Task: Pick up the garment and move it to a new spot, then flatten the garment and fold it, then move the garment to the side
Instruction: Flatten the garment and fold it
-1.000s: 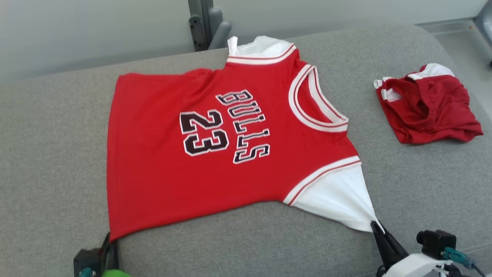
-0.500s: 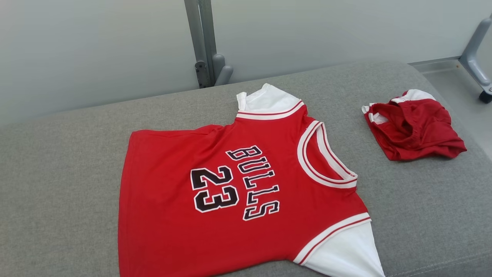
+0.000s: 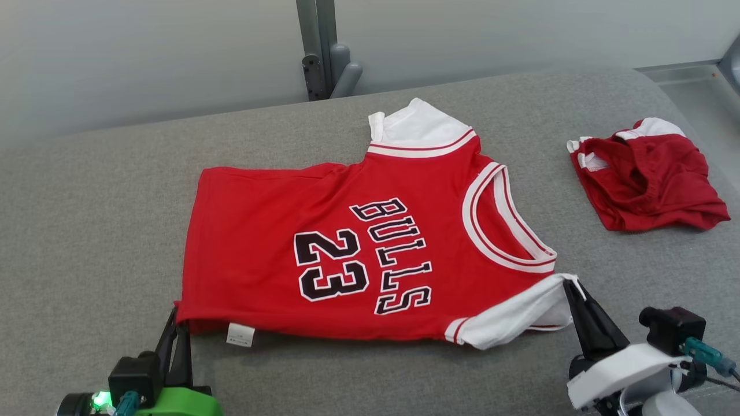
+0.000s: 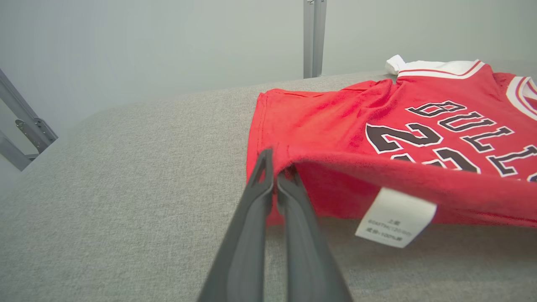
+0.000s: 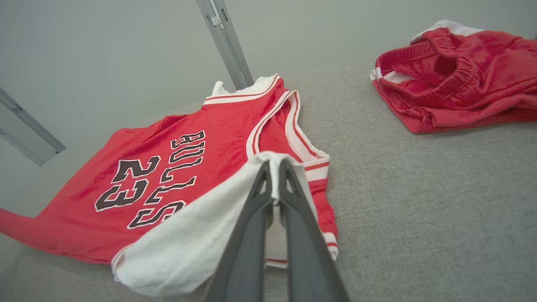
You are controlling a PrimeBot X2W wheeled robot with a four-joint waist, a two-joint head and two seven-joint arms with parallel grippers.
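left fingers (image 4: pixel 251 209) clamp jersey (image 4: pixel 335 126) hem, right fingers (image 5: pixel 251 218) clamp sleeve (image 5: pixel 188 235); label (image 4: pixel 396 218) print visible from left wrist

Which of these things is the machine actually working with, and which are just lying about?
In the job: red jersey; left pincer, shut on its hem corner; right pincer, shut on its white sleeve.
Lying about: crumpled red shorts; grey metal post; grey padded surface underneath.

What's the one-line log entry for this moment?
step: fold | left gripper: shut on jersey hem corner | right gripper: shut on jersey sleeve | near edge: lifted off cushion | shorts: apart, right side
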